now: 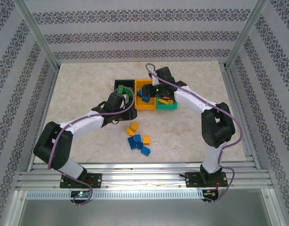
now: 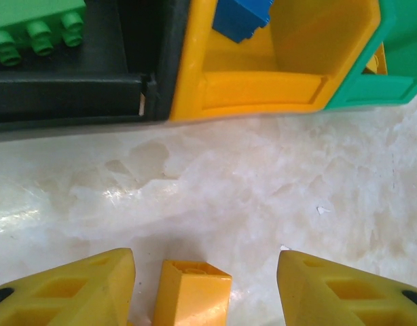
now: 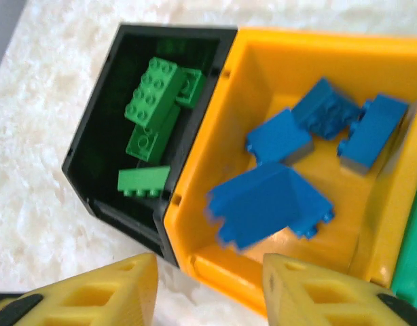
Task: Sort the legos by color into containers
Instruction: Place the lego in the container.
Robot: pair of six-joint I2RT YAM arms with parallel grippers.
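Note:
Three bins stand side by side: black, orange and green. Green legos lie in the black bin. Blue legos lie in the orange bin. One larger blue lego looks blurred just over that bin's floor. My right gripper hangs open above it, and the top view shows that gripper over the orange bin. My left gripper is open just in front of the bins, with a yellow-orange lego on the table between its fingers, close to the left one.
Loose legos lie on the marble tabletop in front of the bins: yellow-orange ones, a blue cluster, another yellow-orange one and a blue one. Yellow-orange legos sit in the green bin. Frame posts stand at the table corners.

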